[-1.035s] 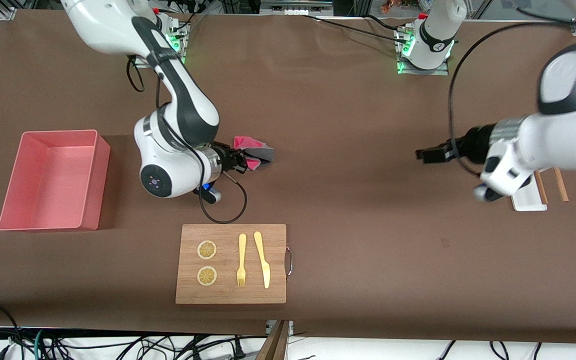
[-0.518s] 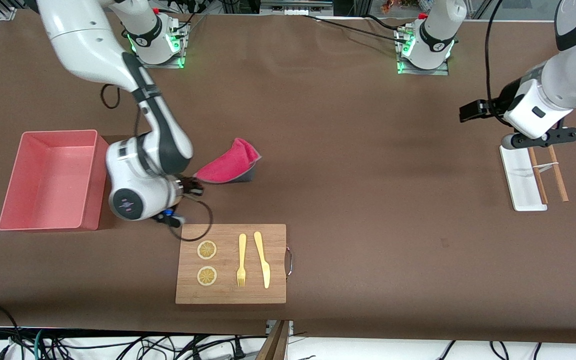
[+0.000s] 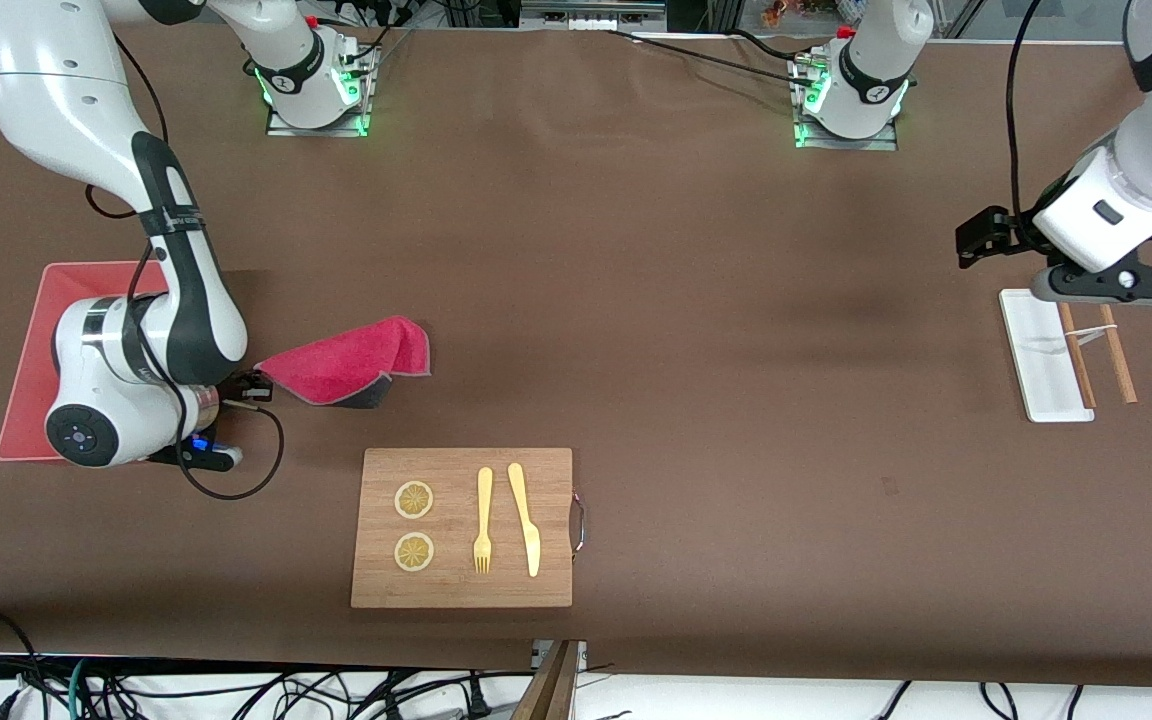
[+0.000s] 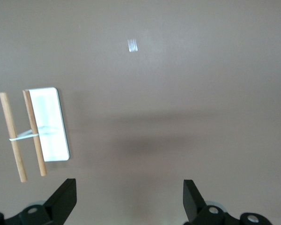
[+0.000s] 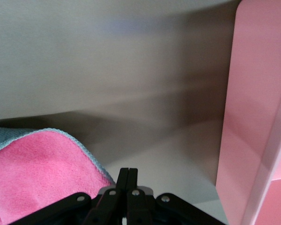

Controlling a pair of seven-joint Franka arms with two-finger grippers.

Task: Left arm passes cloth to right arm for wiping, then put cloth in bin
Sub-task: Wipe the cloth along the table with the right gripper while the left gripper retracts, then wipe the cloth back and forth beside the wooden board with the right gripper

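My right claw (image 3: 241, 388) grips the cloth (image 3: 351, 360) by one corner, beside the bin (image 3: 21, 385) near the tabletop's right-arm edge. Binning remains. My left claw (image 4: 129, 201), spread wide and empty, waits above the left-arm edge.

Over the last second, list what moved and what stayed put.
The right gripper, jaws shut on the cloth, dragged it toward the bin. It is not in yet. The left gripper, jaws open, pulled back above the white tray. The cutting board stayed.
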